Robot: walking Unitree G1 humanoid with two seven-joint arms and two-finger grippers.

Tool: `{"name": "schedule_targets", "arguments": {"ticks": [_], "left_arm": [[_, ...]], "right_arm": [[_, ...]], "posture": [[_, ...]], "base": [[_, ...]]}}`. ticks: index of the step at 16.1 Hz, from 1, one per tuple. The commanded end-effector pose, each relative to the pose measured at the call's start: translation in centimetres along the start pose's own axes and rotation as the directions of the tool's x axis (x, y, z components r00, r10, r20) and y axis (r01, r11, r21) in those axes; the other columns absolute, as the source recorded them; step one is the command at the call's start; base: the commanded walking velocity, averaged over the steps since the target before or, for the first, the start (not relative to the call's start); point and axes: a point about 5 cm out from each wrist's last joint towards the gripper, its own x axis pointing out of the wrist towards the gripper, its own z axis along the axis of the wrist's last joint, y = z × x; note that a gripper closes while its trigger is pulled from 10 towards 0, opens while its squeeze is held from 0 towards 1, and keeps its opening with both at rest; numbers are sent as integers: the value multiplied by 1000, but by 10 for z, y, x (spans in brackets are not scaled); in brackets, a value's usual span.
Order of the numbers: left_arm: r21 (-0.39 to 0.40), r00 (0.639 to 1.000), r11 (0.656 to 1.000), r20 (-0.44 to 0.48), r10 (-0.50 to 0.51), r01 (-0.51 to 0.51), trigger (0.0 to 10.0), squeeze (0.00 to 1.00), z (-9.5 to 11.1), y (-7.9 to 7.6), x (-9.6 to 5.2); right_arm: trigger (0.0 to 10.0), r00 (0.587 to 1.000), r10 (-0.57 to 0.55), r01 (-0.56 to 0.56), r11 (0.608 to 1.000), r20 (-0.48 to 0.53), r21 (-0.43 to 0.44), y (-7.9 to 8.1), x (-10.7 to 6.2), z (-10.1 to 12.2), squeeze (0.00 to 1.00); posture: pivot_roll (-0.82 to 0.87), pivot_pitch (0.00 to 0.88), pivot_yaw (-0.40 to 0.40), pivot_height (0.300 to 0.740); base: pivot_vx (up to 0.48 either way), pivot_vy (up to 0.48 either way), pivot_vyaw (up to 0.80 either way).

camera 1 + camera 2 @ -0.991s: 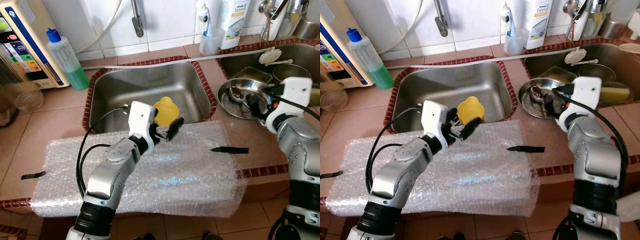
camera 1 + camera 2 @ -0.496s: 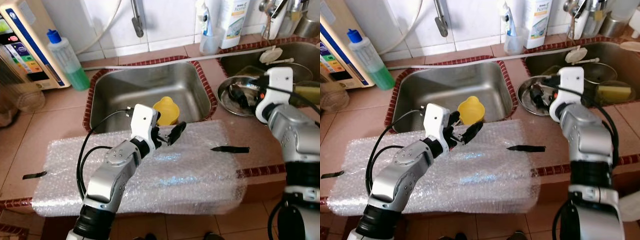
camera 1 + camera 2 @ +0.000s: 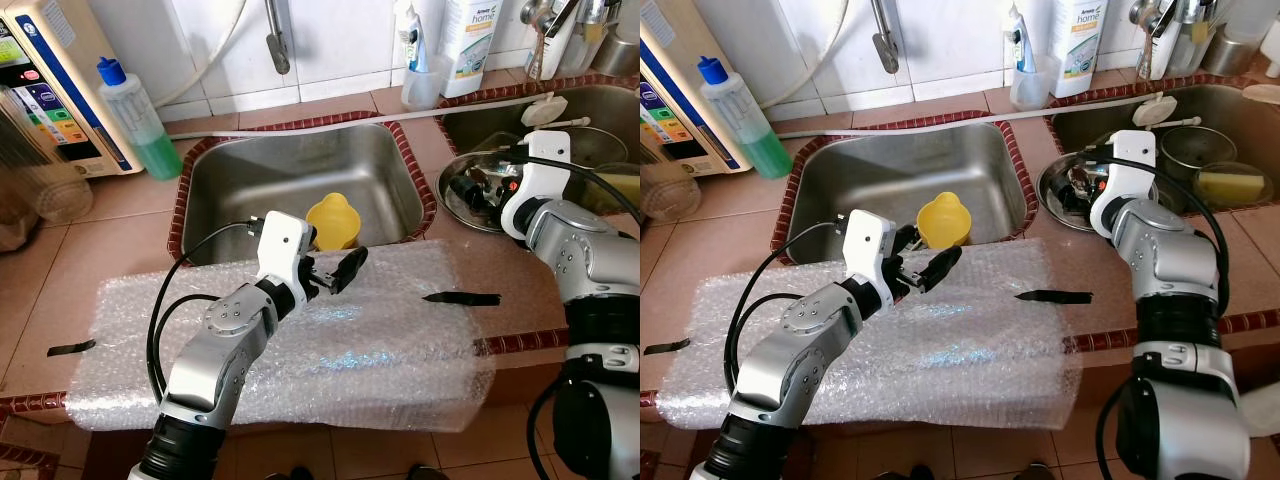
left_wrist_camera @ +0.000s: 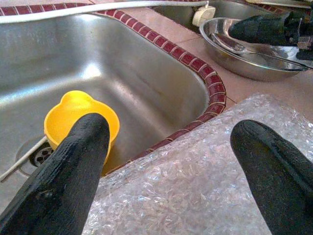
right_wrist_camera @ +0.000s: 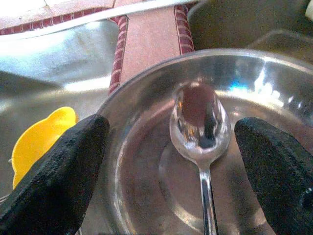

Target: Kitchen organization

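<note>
Left eye view. Left gripper (image 3: 335,275) hung over the far edge of the bubble wrap sheet (image 3: 300,360), jaws spread and empty. Yellow cup (image 3: 332,222) stood in the left sink (image 3: 230,180), just beyond the gripper at its 12 o'clock. Green soap bottle (image 3: 135,120) stood on the counter (image 3: 90,250) at the sink's 10 o'clock.

Right eye view. Right gripper (image 3: 1077,188) reached over the steel bowl (image 3: 1055,205), which sat on the counter's divider at the left sink's 3 o'clock. A strip of black tape (image 3: 1055,296) lay on the wrap.

Left wrist view. Jaws wide apart, nothing between them. The cup sat near the drain, behind one fingertip (image 4: 73,166); the sink's rim and the wrap's edge lay between.

Right wrist view. Jaws open, straddling the bowl, with the spoon (image 5: 200,132) lying inside it, bowl-end up and centred between the fingertips (image 5: 58,166).

Hazards, as judged:
- The spoon lay flat on slick, curved steel, so closing jaws could skate it aside or pinch only its edge.
- A jaw catching the bowl's rim could tip or shove the bowl toward the right sink.
- A left gripper descending for the cup could snag the loose wrap.
</note>
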Motion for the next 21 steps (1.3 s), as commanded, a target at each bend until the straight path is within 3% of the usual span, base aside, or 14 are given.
{"name": "schedule_targets", "arguments": {"ticks": [1, 6, 11, 15, 21], "left_arm": [[11, 1000, 1000, -12, 16, -16, 10000, 0, -1, 3, -4], [18, 1000, 1000, -26, 11, -11, 10000, 0, -1, 3, -4], [19, 999, 1000, -39, 12, -12, 10000, 0, -3, 3, -4], [16, 999, 1000, -42, 11, -10, 10000, 0, -5, 2, -2], [16, 999, 1000, -45, 8, -7, 10000, 0, -6, 2, -1]], "right_arm": [[10000, 1000, 6, -6, 1000, -3, 25, 0, 1, 4, 0], [10000, 1000, -7, 9, 989, -20, 145, 2, 1, 14, 0], [10000, 996, -5, 22, 980, -85, 198, 13, -7, 1, 0], [10000, 996, -45, 55, 990, -78, 128, 18, -14, 1, 0], [10000, 984, -98, 122, 980, -151, 156, 15, -24, -6, 0]], "posture": [[-305, 184, 139, 740], [-308, 186, 140, 740], [-309, 187, 138, 740], [-321, 186, 138, 740], [-326, 185, 134, 740]], "base": [[0, 0, 0], [0, 0, 0], [0, 0, 0], [0, 0, 0], [0, 0, 0]]}}
